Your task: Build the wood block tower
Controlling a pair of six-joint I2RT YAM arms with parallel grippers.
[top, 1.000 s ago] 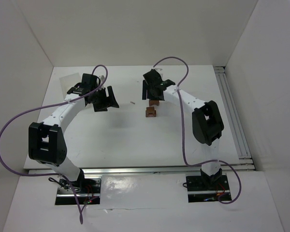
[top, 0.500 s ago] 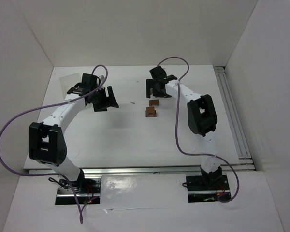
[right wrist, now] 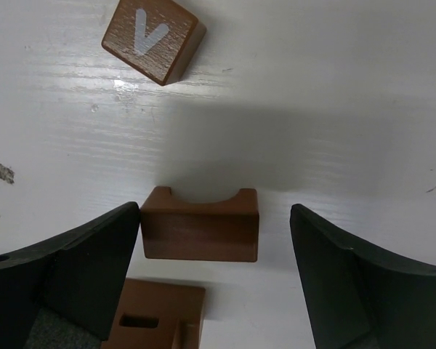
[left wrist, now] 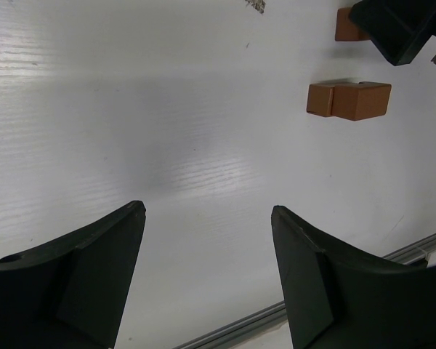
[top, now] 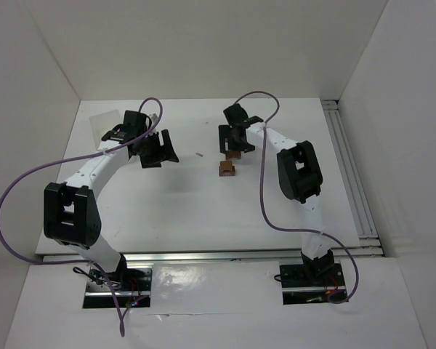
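My right gripper (top: 234, 142) (right wrist: 214, 218) is open and hangs low over an arched reddish-brown block (right wrist: 200, 224) (top: 233, 154). The block lies on the table between the fingers, close to the left finger (right wrist: 94, 254). A cube with a white V (right wrist: 154, 38) lies beyond it. A slotted brown block (right wrist: 156, 316) (top: 226, 169) lies just nearer the arms; I cannot tell if it is stacked. My left gripper (top: 154, 150) (left wrist: 207, 214) is open and empty, well left of the blocks. Its view shows two blocks (left wrist: 349, 100) at the upper right.
A tiny pale sliver (top: 199, 154) lies between the two grippers. A metal rail (top: 349, 167) runs along the table's right edge. White walls close in the back and sides. The right gripper's black body (left wrist: 403, 25) shows in the left wrist view.
The right arm has folded in, its elbow swinging left and toward the back. Its gripper stays over the arched block. The left arm and the blocks have not moved.
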